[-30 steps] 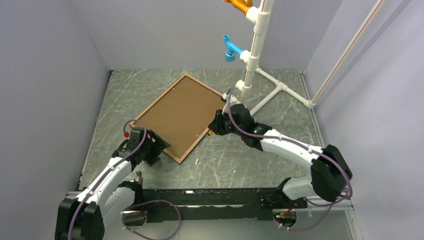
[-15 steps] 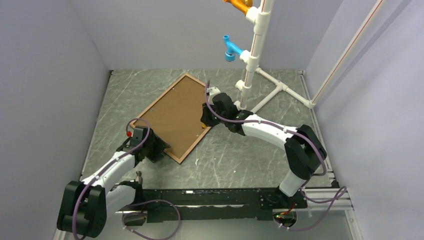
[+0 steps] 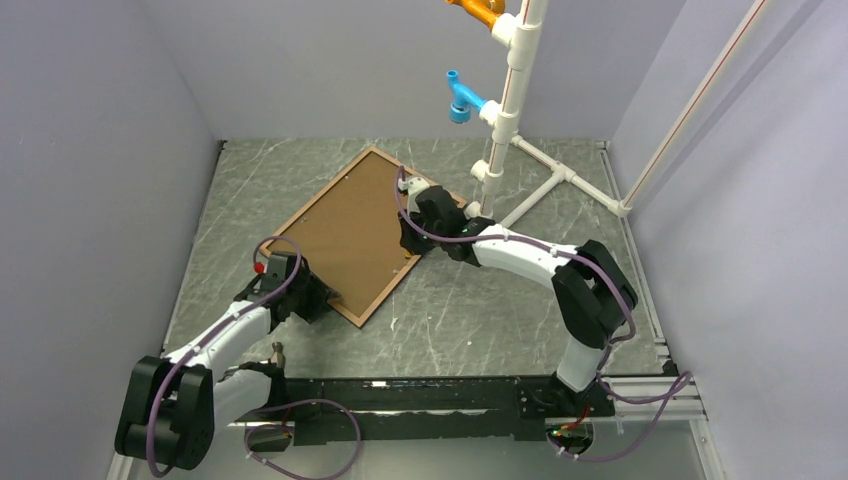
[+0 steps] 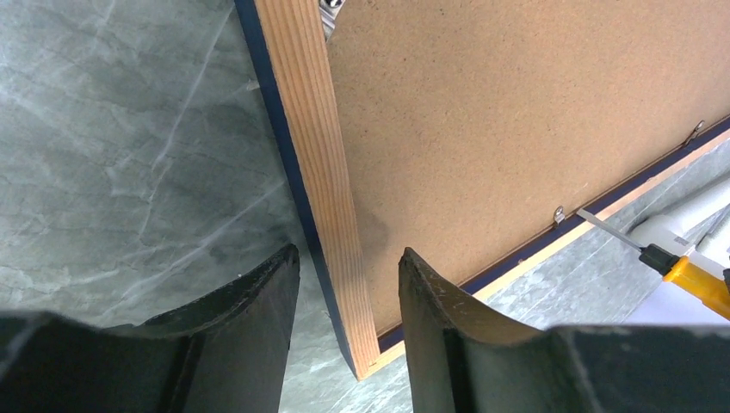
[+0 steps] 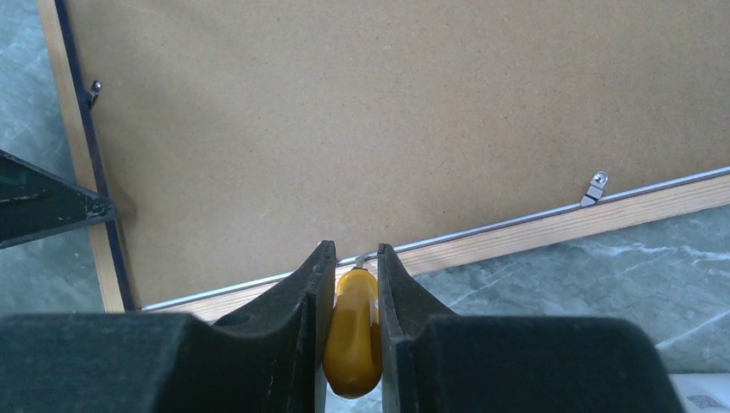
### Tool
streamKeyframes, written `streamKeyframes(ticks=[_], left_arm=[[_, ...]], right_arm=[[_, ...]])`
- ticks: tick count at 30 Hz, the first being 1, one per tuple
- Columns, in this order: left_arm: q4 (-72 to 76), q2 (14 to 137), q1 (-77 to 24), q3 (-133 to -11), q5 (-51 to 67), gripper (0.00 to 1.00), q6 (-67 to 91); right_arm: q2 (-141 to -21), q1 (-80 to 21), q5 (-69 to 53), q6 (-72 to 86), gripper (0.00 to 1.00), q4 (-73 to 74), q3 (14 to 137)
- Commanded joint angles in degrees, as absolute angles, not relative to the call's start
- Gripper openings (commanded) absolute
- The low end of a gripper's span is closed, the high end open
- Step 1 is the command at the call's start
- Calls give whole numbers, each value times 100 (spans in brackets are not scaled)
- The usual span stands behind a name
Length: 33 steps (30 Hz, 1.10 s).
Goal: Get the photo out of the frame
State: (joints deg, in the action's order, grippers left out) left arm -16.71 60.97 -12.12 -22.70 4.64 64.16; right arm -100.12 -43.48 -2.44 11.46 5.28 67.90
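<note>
The frame (image 3: 320,190) lies face down on the table, its wooden rail (image 4: 314,146) edged in navy blue. A brown backing board (image 3: 350,230) fills it and hides the photo. My left gripper (image 3: 322,297) is at the near corner. In the left wrist view its jaws (image 4: 349,258) are open and straddle the rail, with a gap on each side. My right gripper (image 3: 408,242) is shut on a yellow-handled screwdriver (image 5: 353,335). The screwdriver's tip meets the frame's right rail (image 5: 551,228) at the board's edge.
Small metal clips (image 5: 594,185) hold the board along the rail. A white pipe stand (image 3: 510,130) with a blue fitting (image 3: 460,100) and an orange fitting (image 3: 478,12) rises behind the right arm. Its feet spread over the table's back right. Grey walls close three sides.
The right arm has carried the screwdriver left and farther back along the frame's right edge. The left gripper has edged in at the near corner and its jaws have narrowed round the rail.
</note>
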Motion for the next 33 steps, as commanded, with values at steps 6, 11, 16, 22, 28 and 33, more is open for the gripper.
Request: streamKeyframes(ticks=[6,11,16,22,28,33], left_arm=[[-1532,6109,-1191,-2165,394,47,6424],[-1445,6172,-1187,-2106,448,43,6459],[-1290,6262,-1191,-2009,549,37,6504],[-1157,6388,-1187,-1838,629,23,6582],[-1350,6167,-1193,-1803,457,18,6592],[-1443,5987,-1189,-1781,393,17,6567]], right_arm=[[-10177,-4698,-332,993,0,586,7066],[-10188,-4825,-575,1261,0,317,6912],[-10244,-4825,-807,1557,0,-42,6855],[-10247,-4823,-960,1829,0,-96,6862],[-9876,-4697,-419,1479,0,349,6872],[-10020,-4341,-340,1061,0,726,7197]])
